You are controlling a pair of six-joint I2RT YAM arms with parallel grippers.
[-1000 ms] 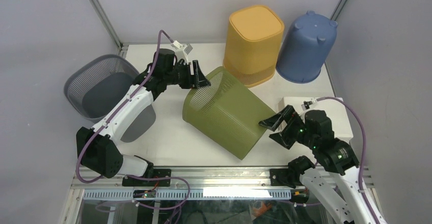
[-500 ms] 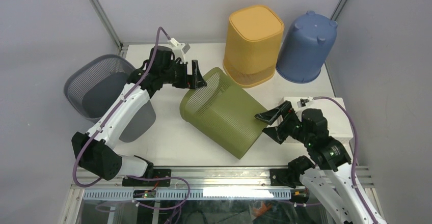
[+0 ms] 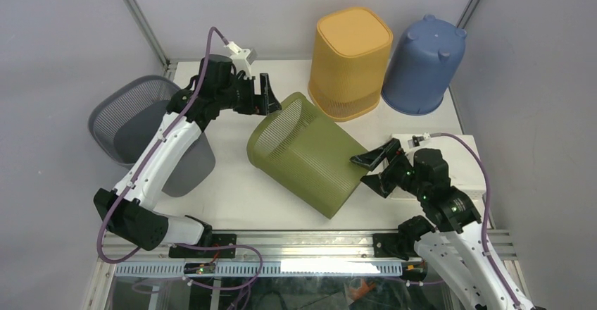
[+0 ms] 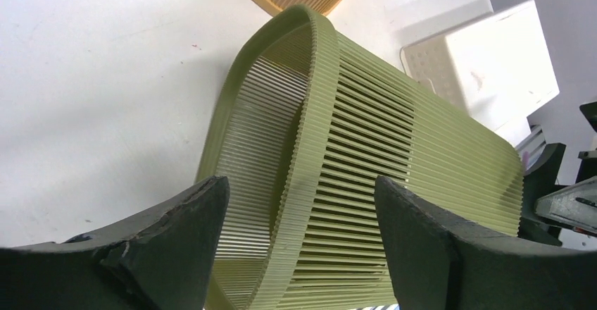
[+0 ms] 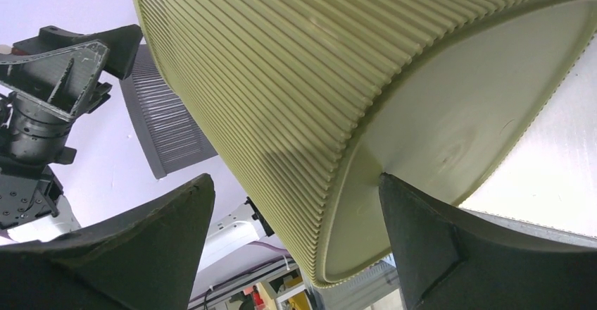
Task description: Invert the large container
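Left claw (image 3: 270, 97) gapes beside the tipped olive basket (image 3: 310, 158)

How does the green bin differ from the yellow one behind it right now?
Pose: the green bin lies on its side, mouth facing left; the yellow bin stands upside down, base up. Walls: the green bin is slatted along its whole length; the yellow bin is finely ribbed along its length too. Both are rounded-rectangular bins.
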